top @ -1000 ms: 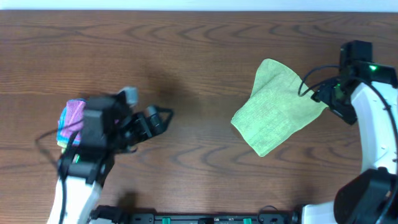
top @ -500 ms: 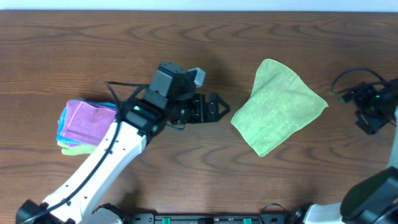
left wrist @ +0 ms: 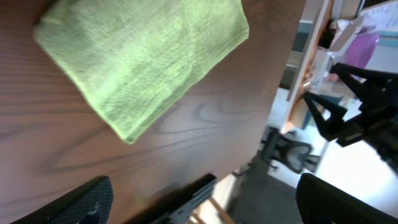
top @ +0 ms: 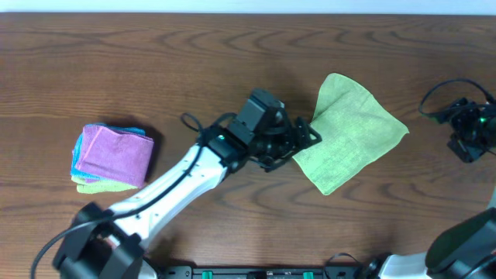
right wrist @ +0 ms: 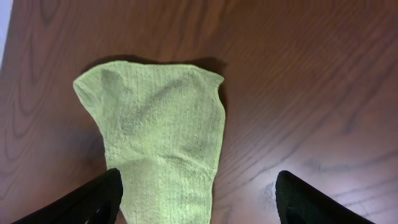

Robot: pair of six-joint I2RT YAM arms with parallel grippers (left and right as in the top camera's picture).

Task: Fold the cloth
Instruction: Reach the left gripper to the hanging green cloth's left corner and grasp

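Wooden worktop (top: 155, 62) bearing the cloth (top: 349, 132), ungripped.
My left jaws, spread wide, hover at its left edge; my right jaws, also released, sit well apart.

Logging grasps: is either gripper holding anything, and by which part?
Nothing is held. The left gripper, by the cloth, and the right gripper, farther off, are both open with nothing between their fingers.

White-shelled left arm (top: 174, 180) ends in black wrist housing (black cables looped), right arm (top: 470, 130) black too.
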